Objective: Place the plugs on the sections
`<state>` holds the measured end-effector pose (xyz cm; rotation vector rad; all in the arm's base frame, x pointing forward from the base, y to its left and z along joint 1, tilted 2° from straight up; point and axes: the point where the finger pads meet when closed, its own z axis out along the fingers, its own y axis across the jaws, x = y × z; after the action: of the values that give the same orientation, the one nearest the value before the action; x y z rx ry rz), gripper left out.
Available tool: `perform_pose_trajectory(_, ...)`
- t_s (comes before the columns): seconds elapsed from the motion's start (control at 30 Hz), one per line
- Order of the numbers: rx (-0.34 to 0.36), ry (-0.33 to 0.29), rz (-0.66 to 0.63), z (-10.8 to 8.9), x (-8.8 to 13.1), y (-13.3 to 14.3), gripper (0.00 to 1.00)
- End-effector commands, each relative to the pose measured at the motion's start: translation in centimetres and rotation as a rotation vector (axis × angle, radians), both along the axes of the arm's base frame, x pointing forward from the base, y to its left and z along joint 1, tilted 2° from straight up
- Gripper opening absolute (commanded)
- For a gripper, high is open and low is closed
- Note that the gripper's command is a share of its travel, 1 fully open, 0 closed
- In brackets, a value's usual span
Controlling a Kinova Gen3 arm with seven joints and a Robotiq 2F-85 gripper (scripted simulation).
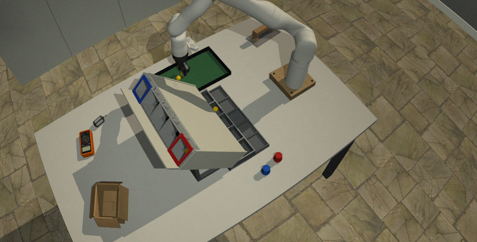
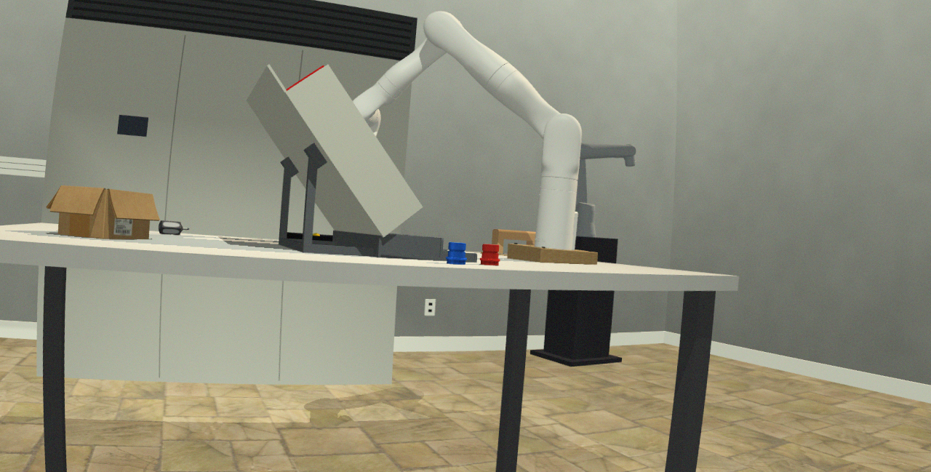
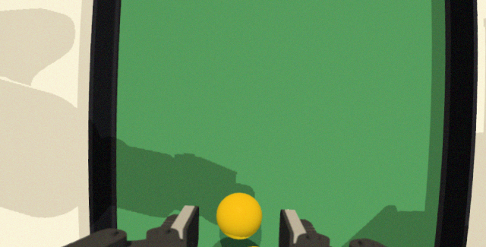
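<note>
Straddling a yellow marble point(image 3: 238, 215) on the green tray point(image 3: 102, 125), my gripper point(image 3: 238, 226) stands half apart, clamping nothing. It looks small, hard, slick and prone to roll; I'd pinch across its widest middle.

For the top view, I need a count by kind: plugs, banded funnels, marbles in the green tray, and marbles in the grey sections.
Plugs: 2 (red plug, blue plug)
Banded funnels: 2 (red-banded funnel, blue-banded funnel)
Marbles in the green tray: 2 (first marble, second marble)
Marbles in the grey sections: 1 (third marble)
Total: 7
</note>
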<state>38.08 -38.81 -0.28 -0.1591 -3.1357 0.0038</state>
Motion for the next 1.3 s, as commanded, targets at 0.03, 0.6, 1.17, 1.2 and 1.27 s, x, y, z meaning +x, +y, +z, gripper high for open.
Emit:
perform_pose_trajectory(0.03,-0.001,-0.002,0.000,-0.15,0.02,0.09,0.50)
perform_pose_trajectory(0.6,-0.002,-0.002,0.000,-0.37,0.04,0.02,0.50)
perform_pose_trajectory(1.17,-0.002,-0.001,0.000,-0.88,0.06,0.05,0.50)
perform_pose_trajectory(1.2,-0.002,-0.001,0.000,-0.88,0.06,0.05,0.50)
perform_pose_trajectory(1.27,-0.002,-0.001,0.000,-0.88,0.06,0.05,0.50)
